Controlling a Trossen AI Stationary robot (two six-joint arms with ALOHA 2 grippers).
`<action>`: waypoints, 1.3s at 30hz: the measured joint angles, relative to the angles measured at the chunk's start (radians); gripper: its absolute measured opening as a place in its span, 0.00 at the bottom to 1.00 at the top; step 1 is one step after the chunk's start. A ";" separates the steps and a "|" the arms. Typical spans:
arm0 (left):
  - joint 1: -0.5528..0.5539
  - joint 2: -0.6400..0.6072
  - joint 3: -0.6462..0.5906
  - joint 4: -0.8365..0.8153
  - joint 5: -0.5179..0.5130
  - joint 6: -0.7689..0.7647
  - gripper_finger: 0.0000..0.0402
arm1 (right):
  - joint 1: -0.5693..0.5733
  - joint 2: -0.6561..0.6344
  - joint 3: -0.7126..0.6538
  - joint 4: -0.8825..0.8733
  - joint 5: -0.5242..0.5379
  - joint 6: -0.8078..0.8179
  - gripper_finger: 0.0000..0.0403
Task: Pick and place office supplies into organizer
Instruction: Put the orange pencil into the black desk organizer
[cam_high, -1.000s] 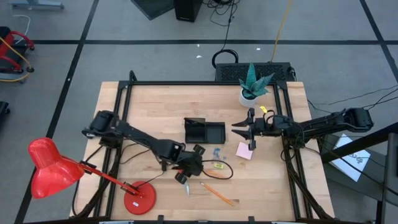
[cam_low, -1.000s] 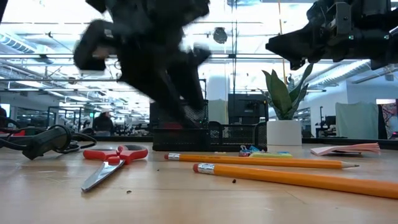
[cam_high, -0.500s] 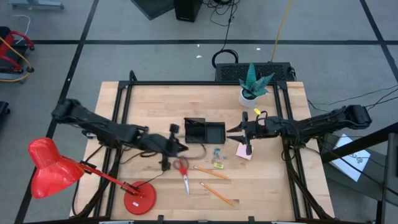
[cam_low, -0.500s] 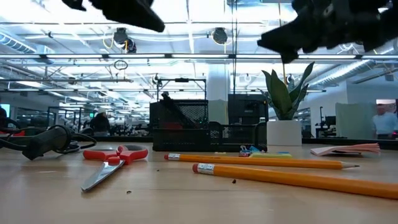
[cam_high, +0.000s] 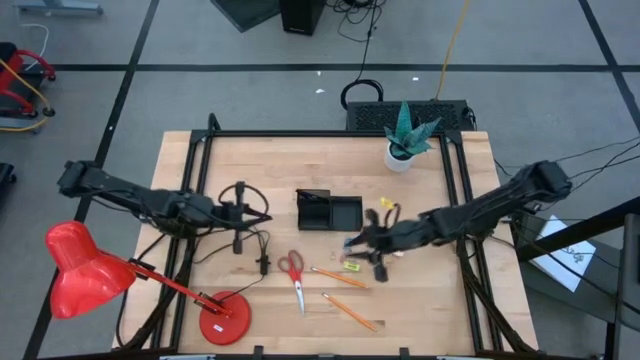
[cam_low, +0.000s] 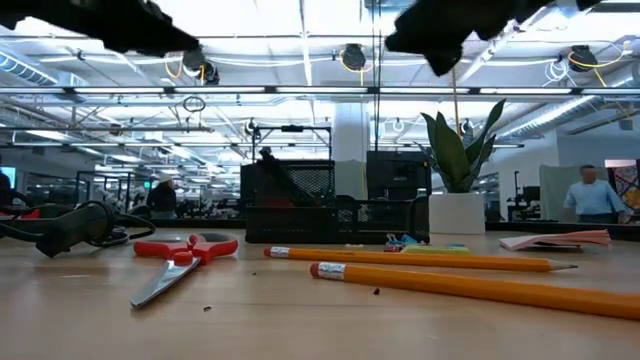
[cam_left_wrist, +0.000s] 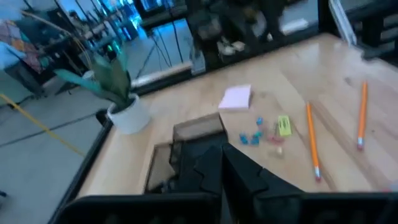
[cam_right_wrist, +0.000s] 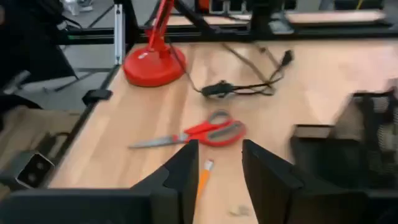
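Right gripper (cam_high: 356, 243) has swung in over the clips (cam_high: 348, 245); left gripper (cam_high: 244, 213) pulled back.
Right fingers (cam_right_wrist: 186, 163) are released, holding nothing; the left ones are shut, also empty. Scissors (cam_high: 294, 274) lie on the desk (cam_high: 260, 160).

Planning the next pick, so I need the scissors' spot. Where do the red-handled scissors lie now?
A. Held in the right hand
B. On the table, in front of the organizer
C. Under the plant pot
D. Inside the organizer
B: the scissors lie flat on the table, apart from the organizer, with neither hand touching them.
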 joint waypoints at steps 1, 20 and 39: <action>0.000 -0.018 0.002 -0.020 0.000 -0.001 0.06 | 0.003 0.036 0.029 -0.037 -0.002 0.020 0.33; 0.000 -0.078 0.001 -0.101 0.012 0.086 0.11 | -0.067 0.559 0.563 -0.579 -0.157 0.311 0.58; 0.000 -0.078 0.001 -0.105 0.014 0.025 0.11 | -0.023 0.741 0.570 -0.575 -0.166 0.351 0.53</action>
